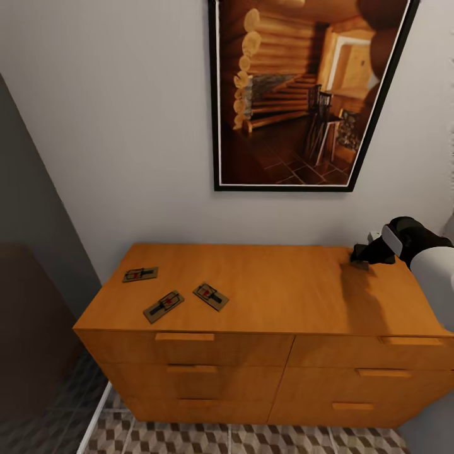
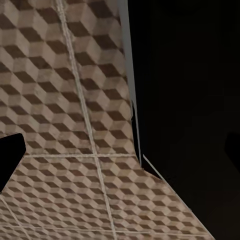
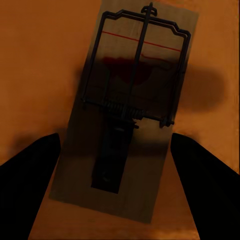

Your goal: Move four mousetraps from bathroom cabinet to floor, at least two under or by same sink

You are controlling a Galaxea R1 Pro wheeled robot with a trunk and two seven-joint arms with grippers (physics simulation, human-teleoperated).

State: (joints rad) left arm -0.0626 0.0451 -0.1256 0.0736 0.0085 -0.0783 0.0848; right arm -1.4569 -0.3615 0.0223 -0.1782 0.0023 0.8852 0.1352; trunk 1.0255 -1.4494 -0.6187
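Note:
Three mousetraps lie on the left part of the orange-brown cabinet [image 1: 284, 290] top: one [image 1: 140, 274] near the back left, one [image 1: 163, 306] near the front edge, one [image 1: 210, 296] beside it. My right gripper [image 1: 362, 258] hovers low over the cabinet's back right corner. In the right wrist view, the fourth mousetrap [image 3: 131, 110] lies flat on the wood, and the right gripper [image 3: 120, 190] is open with a dark finger on each side of it, not touching. My left gripper [image 2: 121, 150] hangs open over the cube-patterned bathroom floor [image 2: 65, 100]. The sink is out of view.
A dark-framed picture of a log interior [image 1: 302, 94] hangs on the white wall above the cabinet. A dark glass shower panel [image 1: 31, 328] stands left of the cabinet, also seen as a dark panel [image 2: 190, 100] in the left wrist view. Patterned floor [image 1: 252, 438] runs in front of the drawers.

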